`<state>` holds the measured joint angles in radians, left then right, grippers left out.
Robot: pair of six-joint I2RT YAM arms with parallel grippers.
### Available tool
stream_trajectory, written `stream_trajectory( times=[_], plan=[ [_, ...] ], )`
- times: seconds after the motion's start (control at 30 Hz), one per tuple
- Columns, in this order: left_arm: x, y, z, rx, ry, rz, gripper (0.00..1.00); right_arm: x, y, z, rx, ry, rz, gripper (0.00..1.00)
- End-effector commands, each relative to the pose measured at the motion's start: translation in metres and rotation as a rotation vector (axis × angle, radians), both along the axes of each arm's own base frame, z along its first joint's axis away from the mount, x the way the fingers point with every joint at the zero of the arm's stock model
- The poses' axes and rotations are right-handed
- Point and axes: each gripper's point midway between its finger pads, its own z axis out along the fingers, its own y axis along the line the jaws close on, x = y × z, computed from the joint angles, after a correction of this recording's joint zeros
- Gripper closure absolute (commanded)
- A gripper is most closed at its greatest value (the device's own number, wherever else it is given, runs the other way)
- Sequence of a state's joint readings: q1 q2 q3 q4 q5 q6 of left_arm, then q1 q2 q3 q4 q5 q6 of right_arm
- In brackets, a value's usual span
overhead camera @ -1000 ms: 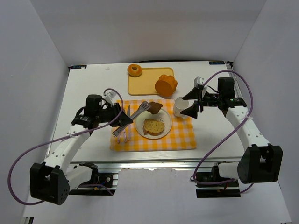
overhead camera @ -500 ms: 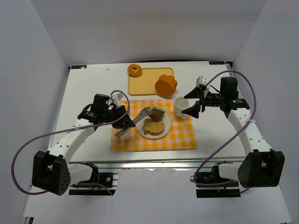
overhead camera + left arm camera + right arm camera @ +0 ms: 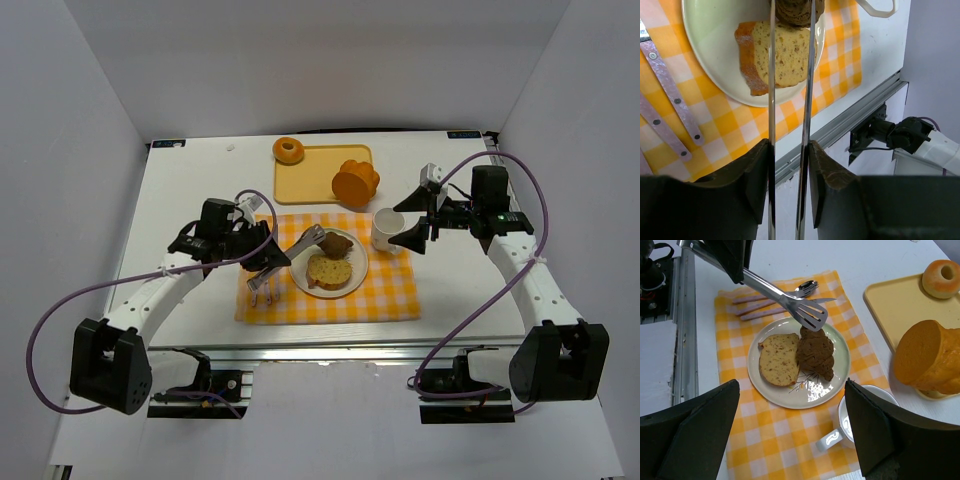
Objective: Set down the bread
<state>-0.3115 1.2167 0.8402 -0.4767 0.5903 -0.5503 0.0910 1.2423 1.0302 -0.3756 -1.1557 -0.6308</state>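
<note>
With the brown bread lying on the plate beside the slice, placing looks done; the left gripper clamps the tongs, their nearly closed tips seemingly empty, so lifting clear comes next.

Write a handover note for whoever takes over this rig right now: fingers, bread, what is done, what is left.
Left gripper: shut on the tongs, whose tips sit at the edge of the brown bread.
Right gripper: open, empty, hovering by the mug.
The plate on the cloth holds the brown bread and a slice, side by side.
Done: both breads rest on the plate.
Left: probably only to draw the tongs away; I cannot tell whether they are clear of the brown bread.
</note>
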Motion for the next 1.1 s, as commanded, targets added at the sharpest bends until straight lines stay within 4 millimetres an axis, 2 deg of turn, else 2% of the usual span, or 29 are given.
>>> stream_trajectory(
  times=[0.0, 0.2, 0.67, 0.77, 1.07],
  plan=[
    [0.008, -0.002, 0.009, -0.008, -0.037, 0.003, 0.55, -0.004, 0.0, 0.007, 0.018, -0.026, 0.013, 0.1],
    [0.008, -0.004, 0.007, -0.013, -0.033, 0.001, 0.49, -0.004, 0.0, 0.007, 0.019, -0.025, 0.014, 0.11],
    [0.007, -0.001, 0.019, -0.004, -0.049, -0.004, 0.43, -0.003, 0.001, 0.006, 0.022, -0.022, 0.016, 0.11],
    [0.006, 0.003, 0.018, 0.022, -0.047, 0.007, 0.43, -0.002, 0.001, 0.006, 0.022, -0.022, 0.016, 0.1],
    [0.027, 0.027, 0.027, 0.076, -0.085, 0.128, 0.42, -0.003, 0.001, 0.007, 0.025, -0.025, 0.019, 0.11]
  ],
)
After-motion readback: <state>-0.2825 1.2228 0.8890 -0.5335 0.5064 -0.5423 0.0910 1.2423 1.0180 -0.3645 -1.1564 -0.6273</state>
